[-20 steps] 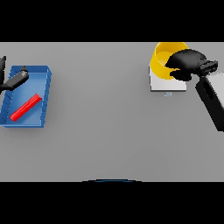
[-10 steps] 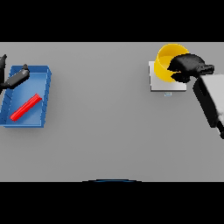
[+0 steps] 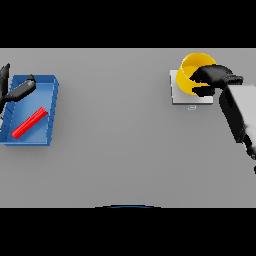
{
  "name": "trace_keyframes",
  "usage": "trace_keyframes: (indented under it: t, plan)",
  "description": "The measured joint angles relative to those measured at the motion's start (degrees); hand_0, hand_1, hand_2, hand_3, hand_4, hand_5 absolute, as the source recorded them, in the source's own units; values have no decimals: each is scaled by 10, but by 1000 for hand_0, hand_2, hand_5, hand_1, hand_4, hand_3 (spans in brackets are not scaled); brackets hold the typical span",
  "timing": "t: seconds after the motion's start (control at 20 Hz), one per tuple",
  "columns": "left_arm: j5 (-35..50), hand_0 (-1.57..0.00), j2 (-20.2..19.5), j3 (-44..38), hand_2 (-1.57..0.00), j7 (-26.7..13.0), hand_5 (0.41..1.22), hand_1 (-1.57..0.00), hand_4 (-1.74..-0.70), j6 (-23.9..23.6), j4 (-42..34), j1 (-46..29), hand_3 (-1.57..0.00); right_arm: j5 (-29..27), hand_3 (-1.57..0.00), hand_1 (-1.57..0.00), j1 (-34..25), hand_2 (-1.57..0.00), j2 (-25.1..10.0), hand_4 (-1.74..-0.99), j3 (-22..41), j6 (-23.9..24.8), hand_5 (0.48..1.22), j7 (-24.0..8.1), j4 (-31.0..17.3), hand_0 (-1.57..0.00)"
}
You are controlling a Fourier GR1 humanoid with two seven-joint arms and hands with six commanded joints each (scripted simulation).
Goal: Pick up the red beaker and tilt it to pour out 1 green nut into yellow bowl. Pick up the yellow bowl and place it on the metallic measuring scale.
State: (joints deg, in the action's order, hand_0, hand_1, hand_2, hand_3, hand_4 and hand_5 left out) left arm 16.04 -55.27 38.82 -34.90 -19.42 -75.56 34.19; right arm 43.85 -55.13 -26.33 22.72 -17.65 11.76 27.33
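The yellow bowl sits on the flat metallic measuring scale at the table's far right. My right hand is at the bowl's right side, with fingers and thumb curled round its rim. The red beaker lies on its side inside a blue tray at the far left. My left hand hovers over the tray's back left corner, its fingers straight and holding nothing. No green nut shows in the view.
The blue tray takes up the left edge of the grey table. My right forearm runs from the bowl down along the right edge.
My right forearm has swung left, toward the middle of the table, while the hand stays on the bowl. The bowl sits slightly lower on the scale. The left hand has shifted slightly to the right.
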Motion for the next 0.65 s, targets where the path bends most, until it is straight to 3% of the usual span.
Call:
trace_keyframes:
  t: [0.1,0.25,0.45,0.65]
  plan:
    - [3,1,1,2,1,0,742,1,-809,3,4,5,1,-1,-670,-554,-6,-694,-1,-1444,-1,-8,887,8,-4,-624]
    - [0,1,5,1,1,6,739,1,-809,12,26,17,1,2,-572,-283,-7,-449,4,-1397,2,-9,799,11,-18,-319]
    - [2,1,13,1,1,4,736,1,-809,4,23,15,1,11,-442,-115,-11,-244,1,-1346,11,-9,746,38,-29,-130]
    - [3,1,11,0,1,5,734,1,-821,3,22,12,1,21,-348,-47,-25,-115,3,-1308,16,-10,733,41,-50,-53]
